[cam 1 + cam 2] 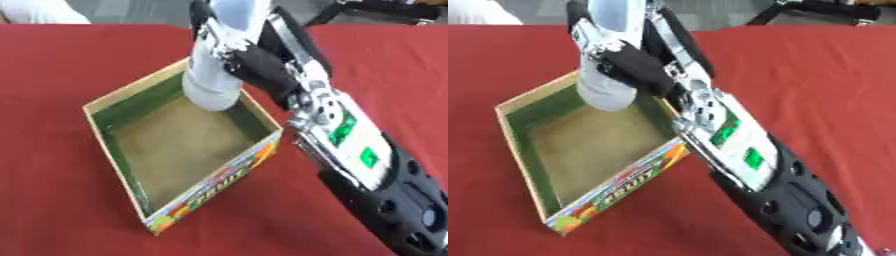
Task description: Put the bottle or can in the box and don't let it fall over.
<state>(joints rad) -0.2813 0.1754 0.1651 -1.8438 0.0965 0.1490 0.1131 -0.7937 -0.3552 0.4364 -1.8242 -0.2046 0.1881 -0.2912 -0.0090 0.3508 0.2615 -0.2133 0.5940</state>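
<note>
- The bottle point(213, 75), pale grey-white and cylindrical, is hanging over the far corner of the box point(214, 180), its lower end at about the height of the rim; whether it is touching the floor is not discernible.
- The bottle's long axis is running near vertical, leaning slightly, with the base pointing down into the box and the top passing out of view at the upper edge.
- Judged from its smooth plain wall, the bottle is likely rigid or semi-rigid plastic, fairly light and somewhat slippery; a tall narrow body of this kind is probably tipping easily on release.
- The best hold appears to be around the mid-body, where the right hand point(262, 65) is wrapping its fingers round the bottle from the side.
- The box, open-topped cardboard with green inner walls, a brown floor and a printed fruit label on the near side, is sitting empty on the desk point(52, 65) under a red cloth.
- The left hand is not appearing in either view.
</note>
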